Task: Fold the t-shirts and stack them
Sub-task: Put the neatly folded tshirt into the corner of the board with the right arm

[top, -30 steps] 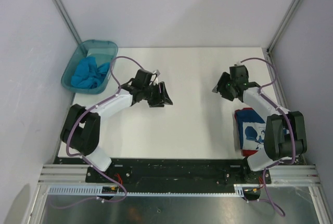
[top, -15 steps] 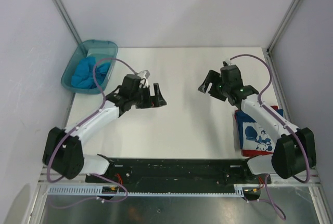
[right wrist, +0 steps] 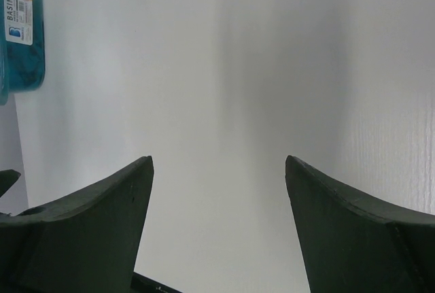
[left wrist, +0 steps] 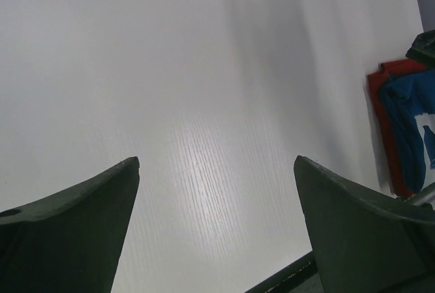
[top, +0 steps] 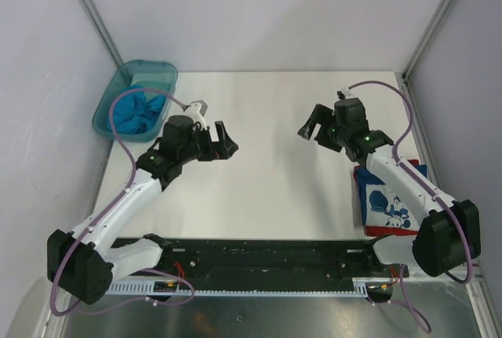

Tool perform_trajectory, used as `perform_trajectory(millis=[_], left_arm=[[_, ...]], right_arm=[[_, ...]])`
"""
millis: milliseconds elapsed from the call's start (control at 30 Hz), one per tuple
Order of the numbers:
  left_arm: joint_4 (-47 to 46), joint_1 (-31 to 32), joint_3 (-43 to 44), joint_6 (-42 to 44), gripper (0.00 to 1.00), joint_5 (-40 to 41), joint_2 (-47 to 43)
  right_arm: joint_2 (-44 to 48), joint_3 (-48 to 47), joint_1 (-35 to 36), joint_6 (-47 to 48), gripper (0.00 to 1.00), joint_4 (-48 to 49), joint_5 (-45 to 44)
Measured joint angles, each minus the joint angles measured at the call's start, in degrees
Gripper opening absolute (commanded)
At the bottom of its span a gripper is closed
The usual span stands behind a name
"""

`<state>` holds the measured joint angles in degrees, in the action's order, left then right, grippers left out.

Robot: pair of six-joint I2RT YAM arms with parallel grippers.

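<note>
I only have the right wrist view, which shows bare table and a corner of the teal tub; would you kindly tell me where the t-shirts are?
Observer: A folded navy t-shirt lies on top of a red t-shirt at the right edge of the table.
Operator: Thank you. Is anything inside the tub?
Observer: Yes, a crumpled turquoise t-shirt sits in the tub.
Operator: And is the left gripper holding anything?
Observer: No, the left gripper is open and empty, with only bare table between its fingers.
</note>
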<state>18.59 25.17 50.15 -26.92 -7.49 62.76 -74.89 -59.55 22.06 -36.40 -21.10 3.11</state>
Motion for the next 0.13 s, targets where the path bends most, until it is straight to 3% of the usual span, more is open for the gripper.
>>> perform_trajectory(millis=[133], left_arm=[[0.1, -0.1, 0.0, 0.0, 0.99, 0.7, 0.1]], right_arm=[[0.0, 0.0, 0.0, 0.0, 0.84, 0.0, 0.0]])
